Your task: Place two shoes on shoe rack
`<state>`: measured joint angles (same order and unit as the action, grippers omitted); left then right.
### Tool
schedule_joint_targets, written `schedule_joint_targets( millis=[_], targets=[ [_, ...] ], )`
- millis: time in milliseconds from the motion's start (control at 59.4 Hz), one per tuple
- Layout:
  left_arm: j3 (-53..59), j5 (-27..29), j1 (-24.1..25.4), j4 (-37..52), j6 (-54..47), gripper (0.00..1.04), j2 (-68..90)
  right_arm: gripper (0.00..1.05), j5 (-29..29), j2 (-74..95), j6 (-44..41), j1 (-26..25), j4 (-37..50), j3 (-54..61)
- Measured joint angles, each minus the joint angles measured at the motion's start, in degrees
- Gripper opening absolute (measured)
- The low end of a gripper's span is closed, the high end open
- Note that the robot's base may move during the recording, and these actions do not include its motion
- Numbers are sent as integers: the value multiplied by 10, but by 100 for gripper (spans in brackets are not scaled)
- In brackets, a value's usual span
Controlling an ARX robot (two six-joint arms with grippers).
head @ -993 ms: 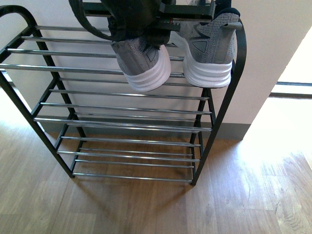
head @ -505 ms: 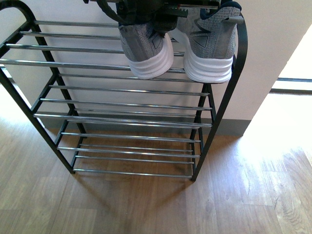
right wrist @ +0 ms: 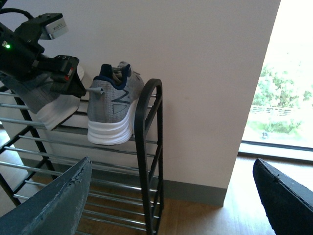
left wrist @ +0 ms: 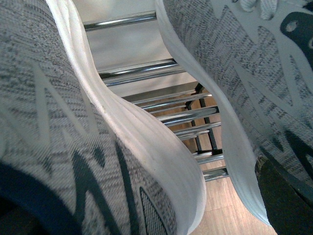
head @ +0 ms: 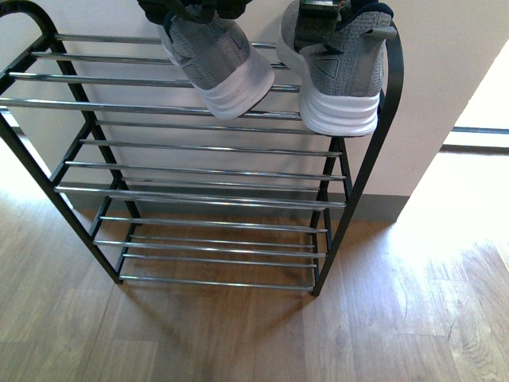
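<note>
Two grey sneakers sit at the top tier of the shoe rack [head: 199,199]. The right sneaker [head: 342,76] rests flat on the top rods against the rack's right upright [right wrist: 149,147], also seen from the right wrist as the right sneaker [right wrist: 115,110]. The left sneaker [head: 215,68] is tilted, heel on the front rods, toe turned left. My left gripper [right wrist: 56,73] has let go of the left sneaker [right wrist: 44,100] at its collar. In the left wrist view both sneakers [left wrist: 73,147] fill the frame. My right gripper [right wrist: 171,205] hangs open and empty, back from the rack.
The rack stands against a white wall [head: 445,79] on a wooden floor [head: 398,318]. Its lower tiers [head: 207,239] hold nothing. A bright floor-level window [right wrist: 283,112] lies to the right past the wall corner.
The left sneaker has swung its toe leftward and tilted on the top rods, away from the right sneaker. The arms have barely moved.
</note>
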<state>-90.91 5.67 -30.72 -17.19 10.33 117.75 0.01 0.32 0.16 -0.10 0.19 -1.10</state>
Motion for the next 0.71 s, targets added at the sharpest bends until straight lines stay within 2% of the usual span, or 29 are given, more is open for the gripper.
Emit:
schedule_joint_targets(
  millis=[707],
  targets=[
    [-46,19,-10,-29,-45,95,-18,96,0,0,0,0,0,0]
  ],
)
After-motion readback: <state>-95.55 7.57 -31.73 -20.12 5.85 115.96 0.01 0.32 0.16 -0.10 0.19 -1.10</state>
